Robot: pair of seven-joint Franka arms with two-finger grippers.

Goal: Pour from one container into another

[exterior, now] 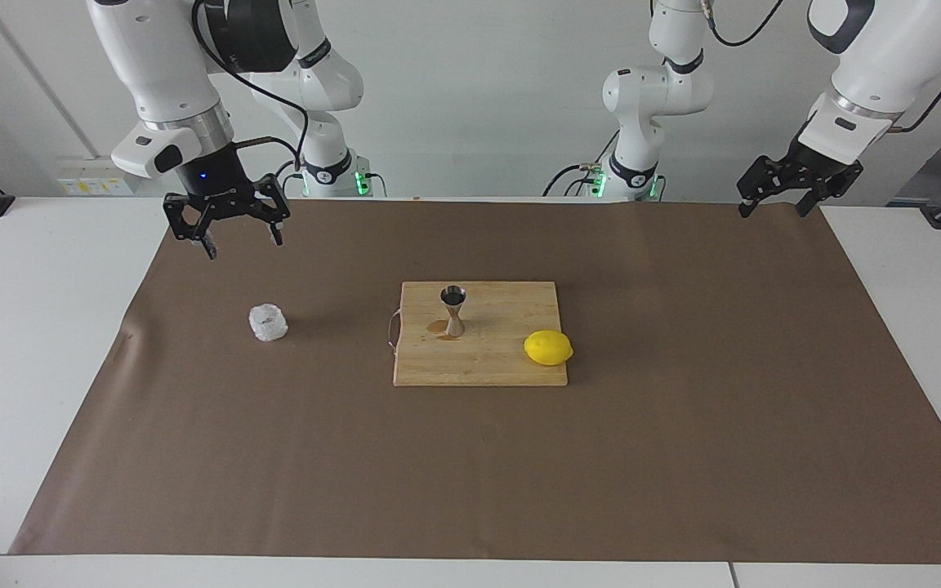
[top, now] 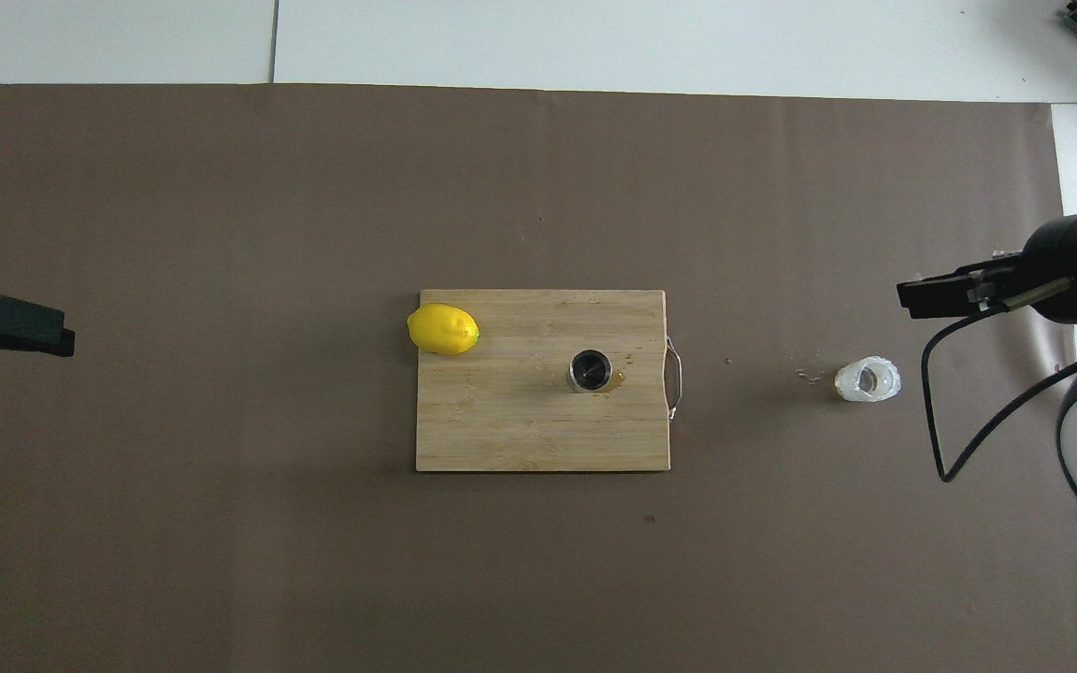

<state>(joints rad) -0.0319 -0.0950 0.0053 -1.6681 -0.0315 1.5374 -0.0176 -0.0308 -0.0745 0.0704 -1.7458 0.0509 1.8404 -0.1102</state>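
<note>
The whitish crinkled cup [exterior: 268,322] [top: 867,380] stands upright on the brown mat toward the right arm's end of the table, with nothing touching it. On the wooden cutting board [exterior: 503,366] [top: 501,425] the steel hourglass jigger [exterior: 453,310] [top: 591,370] stands upright. My right gripper [exterior: 243,243] [top: 912,294] hangs open and empty, raised over the mat beside the cup and well clear of it. At the left arm's end, my left gripper [exterior: 771,211] [top: 52,332] waits open over the mat's edge.
A yellow lemon [exterior: 548,348] [top: 443,329] lies on the board's corner toward the left arm's end. A small brownish wet patch [top: 619,379] sits beside the jigger's foot. A few droplets [top: 805,376] mark the mat [exterior: 683,457] between cup and board.
</note>
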